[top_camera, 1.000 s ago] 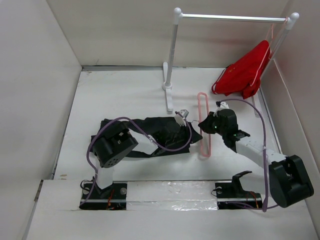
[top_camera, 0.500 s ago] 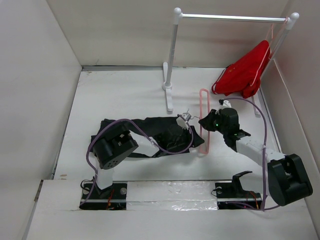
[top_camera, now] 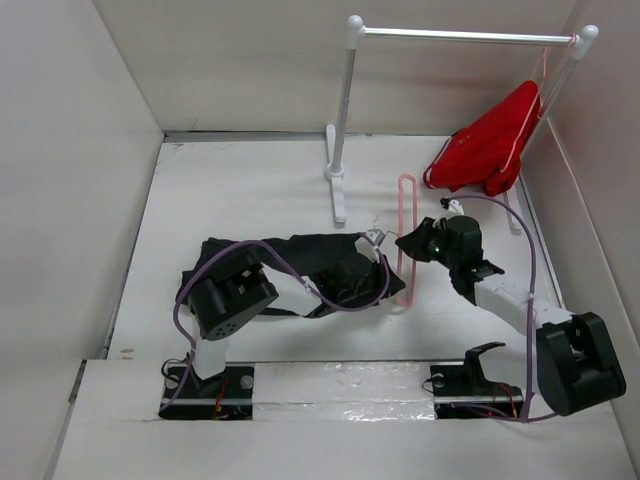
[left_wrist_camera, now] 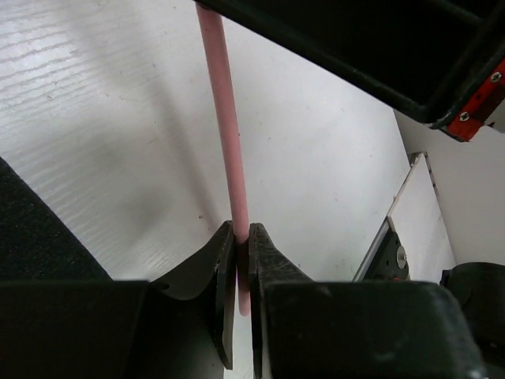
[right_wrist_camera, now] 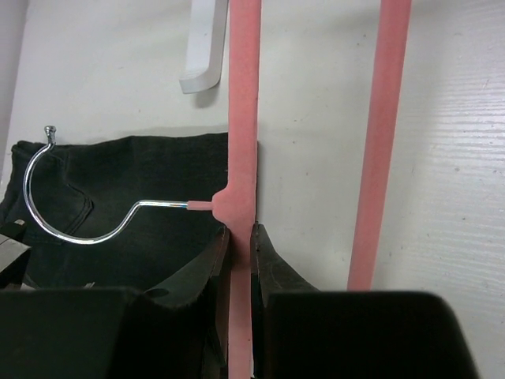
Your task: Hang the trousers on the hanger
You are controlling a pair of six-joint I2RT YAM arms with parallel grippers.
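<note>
The left tool (left_wrist_camera: pixel 237 246) and the right tool (right_wrist_camera: pixel 239 241) each pinch the hanger (right_wrist_camera: pixel 243 95) tight.

- A white clothes rail (top_camera: pixel 460 36) stands at the far right of the table, with one bar across two upright posts.
- The rail's left post rests on a long white foot (top_camera: pixel 338 190), which also shows at the top of the right wrist view.
- A red garment (top_camera: pixel 490 145) hangs at the rail's right end, close to the right wall.
- A thin pink hanger (top_camera: pixel 543 62) carries the red garment.
- The white table (top_camera: pixel 230 190) has a faint wood grain.
- Pale walls (top_camera: pixel 60 150) stand on the left, far and right sides.
- A shiny taped strip (top_camera: pixel 340 378) runs along the near edge.
</note>
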